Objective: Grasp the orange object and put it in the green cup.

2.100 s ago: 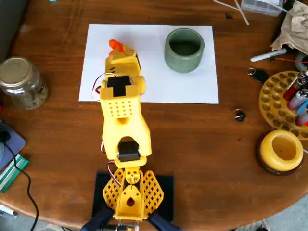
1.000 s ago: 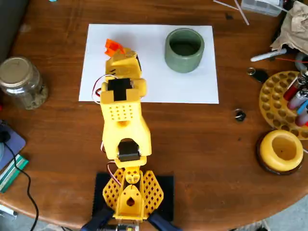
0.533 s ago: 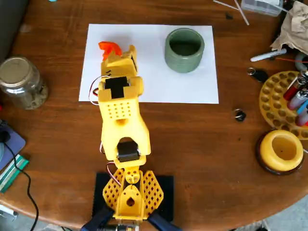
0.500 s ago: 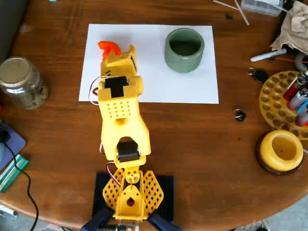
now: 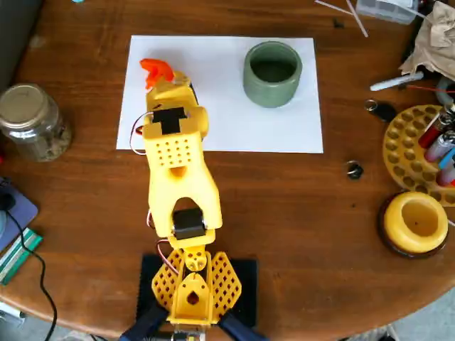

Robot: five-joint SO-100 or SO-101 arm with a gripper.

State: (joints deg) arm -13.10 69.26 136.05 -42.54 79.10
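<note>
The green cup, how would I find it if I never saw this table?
Look for the white paper sheet on the brown table. The green cup stands near its top right corner in the overhead view. It is squat, round, dull green with a dark hollow.

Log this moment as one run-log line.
gripper: at orange object, jaw state unclear | green cup: empty, upright on paper | placement: pending

No readable text, label, brand, number or sign anywhere: none on the white paper sheet (image 5: 234,106), none on the green cup (image 5: 272,73), none on the glass jar (image 5: 32,121), none on the yellow arm (image 5: 178,177).
</note>
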